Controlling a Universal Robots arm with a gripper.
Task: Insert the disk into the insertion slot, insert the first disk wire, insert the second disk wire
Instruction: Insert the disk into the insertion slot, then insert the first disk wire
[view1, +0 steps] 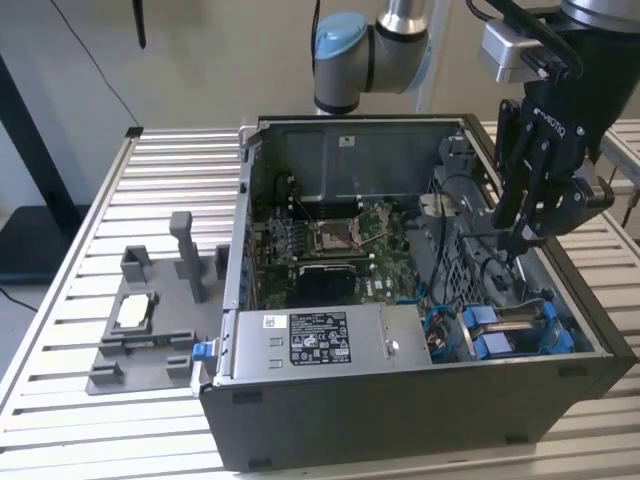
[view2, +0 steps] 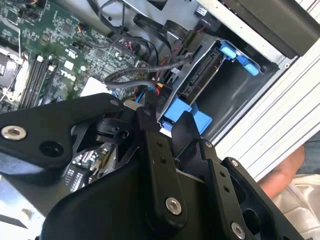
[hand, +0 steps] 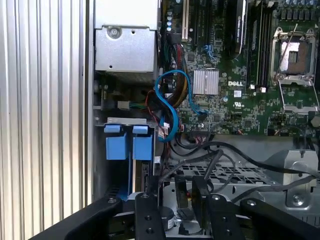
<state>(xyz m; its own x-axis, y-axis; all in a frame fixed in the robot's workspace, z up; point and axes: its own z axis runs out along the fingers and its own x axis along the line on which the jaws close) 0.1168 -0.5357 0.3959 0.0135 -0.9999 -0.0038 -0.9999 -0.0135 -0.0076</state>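
The disk (view1: 516, 320) lies in the insertion slot (view1: 562, 338) at the case corner nearest the exterior view's right, with bright blue tabs at its ends. In both wrist views the disk (view2: 200, 80) (hand: 146, 177) shows edge-on between blue rails. My gripper (view1: 515, 245) hangs just above the bay's inner end, its black fingers drawn close. Nothing is held between the fingers (hand: 152, 210). Black disk wires (view2: 135, 74) loop from the motherboard toward the bay.
The open computer case (view1: 400, 400) rests on a slatted aluminium table (view1: 150, 180). A grey power supply box (view1: 310, 340) and the motherboard (view1: 320, 240) lie inside. A grey fixture (view1: 140, 320) stands at the exterior view's left. A person's hand (view2: 285, 172) rests beside the case.
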